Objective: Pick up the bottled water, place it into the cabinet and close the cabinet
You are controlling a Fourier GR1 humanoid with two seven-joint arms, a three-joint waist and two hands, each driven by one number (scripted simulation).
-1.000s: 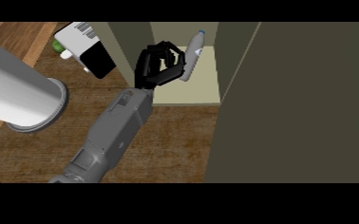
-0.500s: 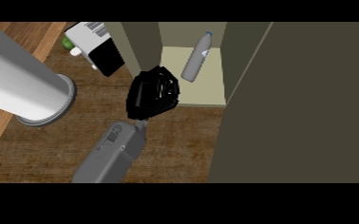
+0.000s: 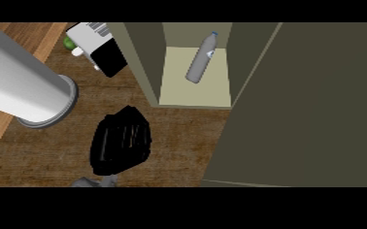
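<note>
The bottled water (image 3: 201, 60), a clear grey bottle with a blue-marked label, leans tilted inside the cabinet (image 3: 193, 94) on its cream floor, cap toward the back. The cabinet's dark olive door (image 3: 301, 106) stands open at the right. My left hand (image 3: 122, 140) hovers over the wooden counter in front of the cabinet's left wall. It is apart from the bottle, its fingers are relaxed and it holds nothing. My right hand does not show.
A large grey cylinder (image 3: 28, 87) stands on the counter at the left. Behind it sit a white and black appliance (image 3: 100, 51) and a small green object (image 3: 69, 42). The wooden counter (image 3: 179, 140) stretches between my hand and the door.
My left hand has drawn back from the cabinet opening toward the lower edge. The bottle stays inside the cabinet. The view has barely moved.
</note>
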